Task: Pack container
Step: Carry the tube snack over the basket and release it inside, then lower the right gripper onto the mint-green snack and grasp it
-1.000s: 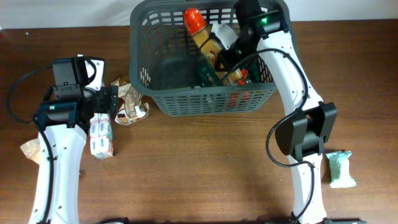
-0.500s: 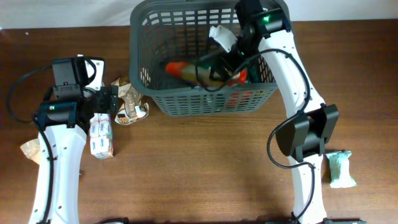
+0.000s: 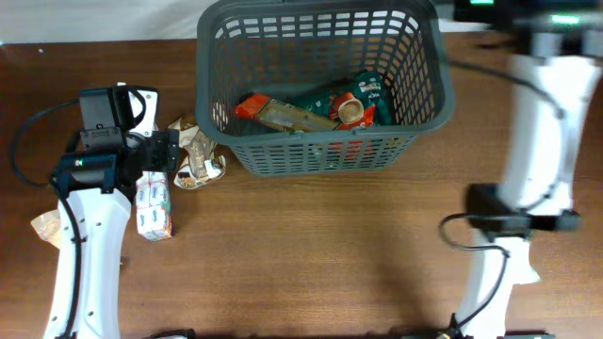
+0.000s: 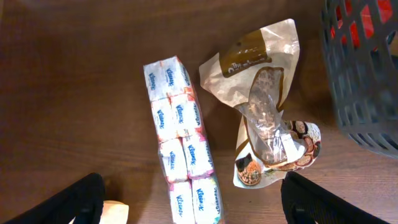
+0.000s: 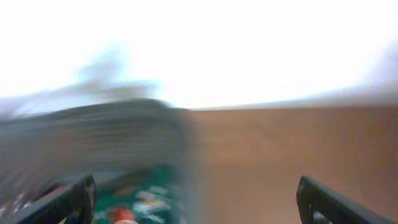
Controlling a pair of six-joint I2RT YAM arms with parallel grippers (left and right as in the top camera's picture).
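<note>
L gripper (image 4: 196,204) is hanging w/ fingers spread wide, gripping nothing & touching nothing. Below it a Kleenex multipack (image 4: 183,155) is lying on the wooden table (image 4: 74,74), w/ a crumpled brown snack bag (image 4: 264,112) just beside it, on the side twd the container (image 4: 367,68). R gripper (image 5: 196,205) is showing fingers far apart & empty; its view is heavily blurred. Overhead, the dark grey container is sitting at the table's far-centre edge, holding an orange-ended pack (image 3: 273,111) lying flat, w/ a green pack (image 3: 316,97) touching it.
</note>
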